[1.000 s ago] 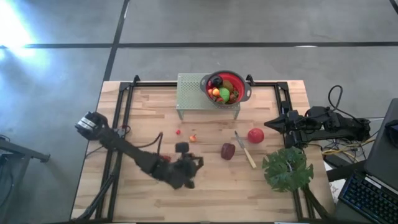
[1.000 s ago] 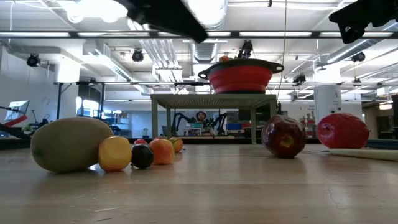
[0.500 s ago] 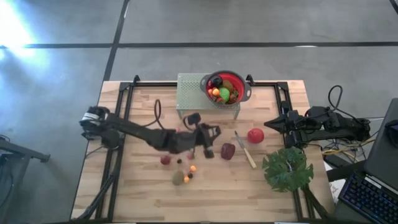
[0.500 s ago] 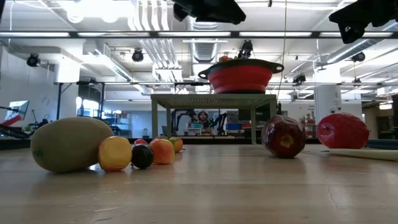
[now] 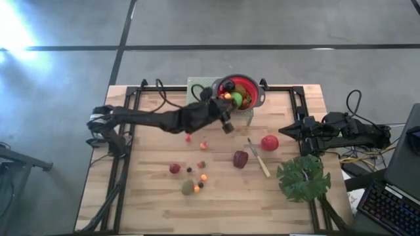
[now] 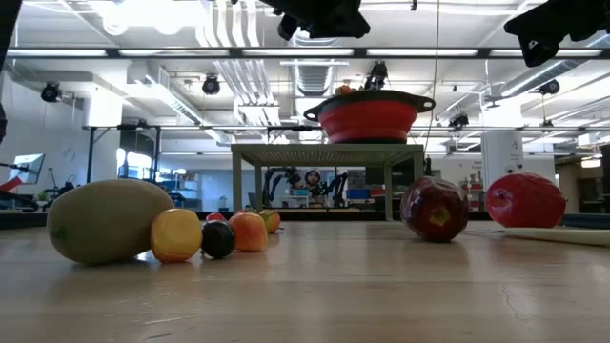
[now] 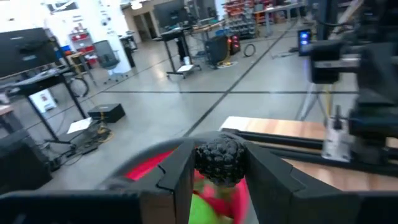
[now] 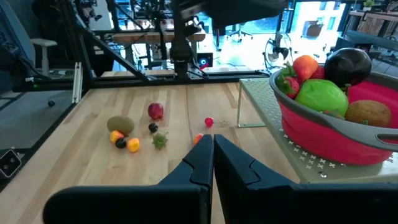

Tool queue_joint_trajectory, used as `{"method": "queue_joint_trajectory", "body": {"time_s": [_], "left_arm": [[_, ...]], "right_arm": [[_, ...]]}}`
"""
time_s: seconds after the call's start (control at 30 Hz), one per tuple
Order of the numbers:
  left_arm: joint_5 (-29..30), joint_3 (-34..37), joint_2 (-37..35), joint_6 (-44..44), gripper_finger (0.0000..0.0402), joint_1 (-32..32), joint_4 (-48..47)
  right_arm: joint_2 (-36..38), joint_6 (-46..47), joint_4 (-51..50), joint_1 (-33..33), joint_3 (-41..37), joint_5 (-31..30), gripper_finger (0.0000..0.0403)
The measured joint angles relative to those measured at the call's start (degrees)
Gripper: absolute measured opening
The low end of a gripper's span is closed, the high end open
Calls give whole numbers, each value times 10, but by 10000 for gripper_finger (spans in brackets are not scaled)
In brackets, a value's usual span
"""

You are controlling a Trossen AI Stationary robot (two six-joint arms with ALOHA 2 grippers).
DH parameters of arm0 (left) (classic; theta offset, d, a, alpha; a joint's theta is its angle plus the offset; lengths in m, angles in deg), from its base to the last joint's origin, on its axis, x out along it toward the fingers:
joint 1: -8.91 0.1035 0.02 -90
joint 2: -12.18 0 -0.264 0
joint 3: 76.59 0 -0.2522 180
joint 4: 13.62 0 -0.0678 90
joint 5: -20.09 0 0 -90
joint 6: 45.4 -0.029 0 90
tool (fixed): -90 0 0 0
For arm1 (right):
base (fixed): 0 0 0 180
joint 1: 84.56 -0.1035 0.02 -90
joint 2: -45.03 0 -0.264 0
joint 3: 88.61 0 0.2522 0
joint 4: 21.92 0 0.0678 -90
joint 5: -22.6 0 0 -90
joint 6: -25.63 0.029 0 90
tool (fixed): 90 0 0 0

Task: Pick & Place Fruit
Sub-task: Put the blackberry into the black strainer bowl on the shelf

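My left gripper (image 7: 219,177) hangs beside the rim of the red colander (image 5: 240,92), which sits raised on a pale perforated stand (image 5: 200,98) at the far side of the table (image 5: 157,210); its fingers (image 7: 177,168) pinch a bumpy dark berry (image 7: 219,160) between them, and I hold it high because the bowl's lip has to be cleared before anything can go in. In my left wrist view the red wall and a green fruit show just below the berry, so I judge I am close to the drop point, though I cannot tell whether I am fully over the opening; letting go too soon would bounce the berry off the rim.

The colander already carries a green apple (image 8: 320,98), a dark round fruit (image 8: 348,65), a kiwi (image 8: 367,113) and an orange piece (image 8: 306,65); plenty is left on the table: a kiwi (image 5: 188,188) with small orange and dark pieces beside it, a small red fruit (image 5: 174,168), a maroon fruit (image 5: 241,158) and a red apple (image 5: 269,142), with the knife (image 5: 258,157) lying between those last two; the leaf (image 5: 303,178) lies near the right edge.

My right gripper (image 8: 213,163) waits at the table's right side, fingers pressed together and holding nothing.
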Motion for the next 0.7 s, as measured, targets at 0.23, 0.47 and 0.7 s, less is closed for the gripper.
{"method": "queue_joint_trajectory", "body": {"time_s": [0.23,0.47,0.7], "left_arm": [[-28,-8,17,11,131,46,-3],[-36,-8,28,16,131,77,-2],[-70,-8,28,17,131,97,-3]], "right_arm": [[0,0,0,0,0,0,8],[0,0,0,0,0,0,8],[0,0,0,0,0,0,8]]}}
